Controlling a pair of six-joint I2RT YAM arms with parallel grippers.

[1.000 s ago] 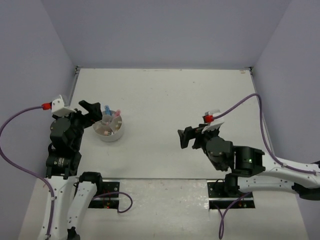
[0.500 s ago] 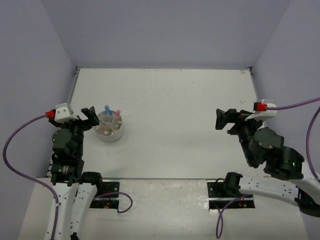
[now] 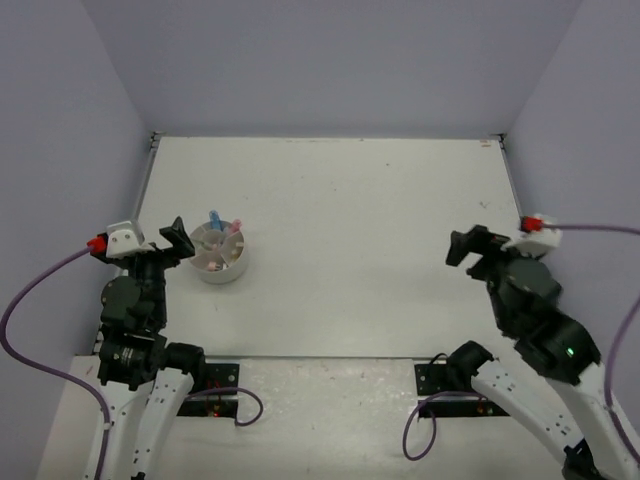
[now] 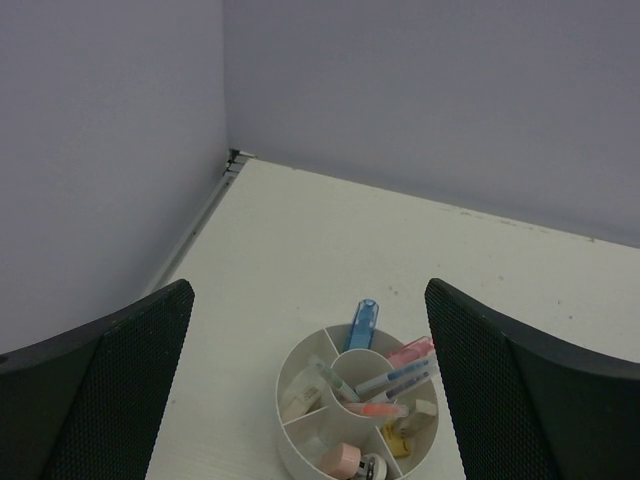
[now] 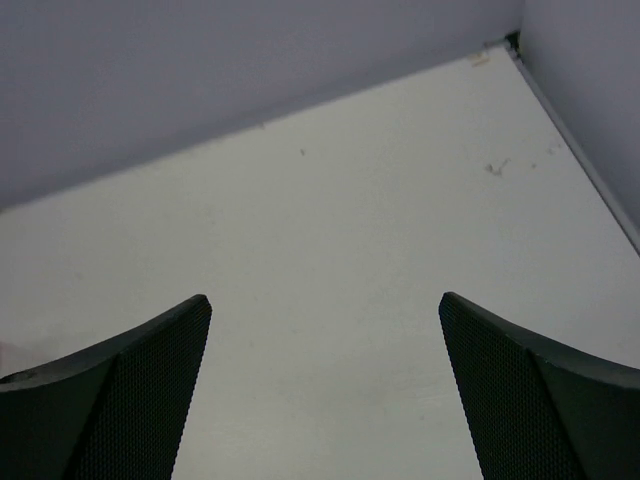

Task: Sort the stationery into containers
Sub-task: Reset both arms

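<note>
left arm (image 3: 128, 330) and right arm (image 3: 545, 335) share one build: white lower links, black rounded joint housings; each is bolted to a black base plate (image 3: 205, 385) at the table's (image 3: 330, 200) near edge; a purple cable (image 3: 30, 300) curves beyond the table's left side to a red plug on a white wrist block (image 3: 125, 237); its twin curves beyond the table's right side; a green light (image 3: 570, 351) shows on the right arm; left gripper (image 3: 176, 240) and right gripper (image 3: 468, 243) have black, mesh-textured fingers (image 4: 110, 390)
</note>
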